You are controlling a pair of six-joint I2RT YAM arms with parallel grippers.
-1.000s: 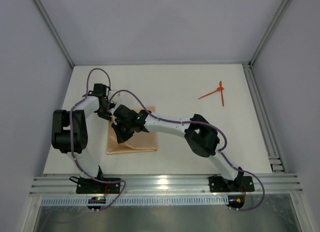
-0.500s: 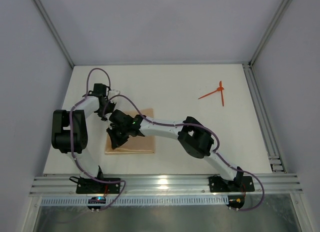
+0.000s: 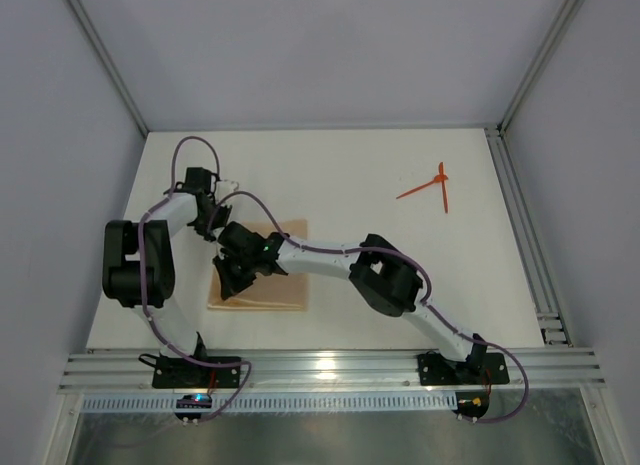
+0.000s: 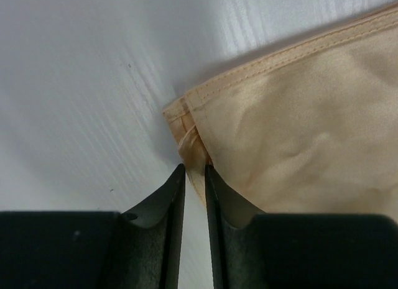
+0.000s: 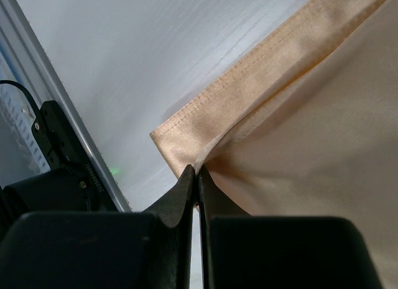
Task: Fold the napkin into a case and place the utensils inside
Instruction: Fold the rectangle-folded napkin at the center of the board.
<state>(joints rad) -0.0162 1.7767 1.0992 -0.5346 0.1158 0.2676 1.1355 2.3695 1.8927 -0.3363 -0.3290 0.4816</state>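
The peach napkin (image 3: 272, 291) lies folded flat on the white table, left of centre. My right gripper (image 3: 233, 278) is over its left part and is shut on a corner of the upper layer (image 5: 198, 171), which lifts off the lower layer (image 5: 205, 109). My left gripper (image 3: 212, 228) is at the napkin's far left corner. Its jaws stand slightly apart, and the stitched corner (image 4: 189, 140) lies in the narrow gap at my left gripper's (image 4: 194, 172) tips. The two orange-red utensils (image 3: 428, 188) lie crossed at the far right, away from both arms.
An aluminium rail (image 3: 320, 370) runs along the near table edge, and another (image 3: 522, 225) runs down the right side. White enclosure walls stand on three sides. The left arm's black elbow (image 3: 135, 265) sits next to the napkin's left edge.
The right gripper has carried its napkin corner left and toward the near edge, shifting the cloth's left side. The left jaws have parted slightly.
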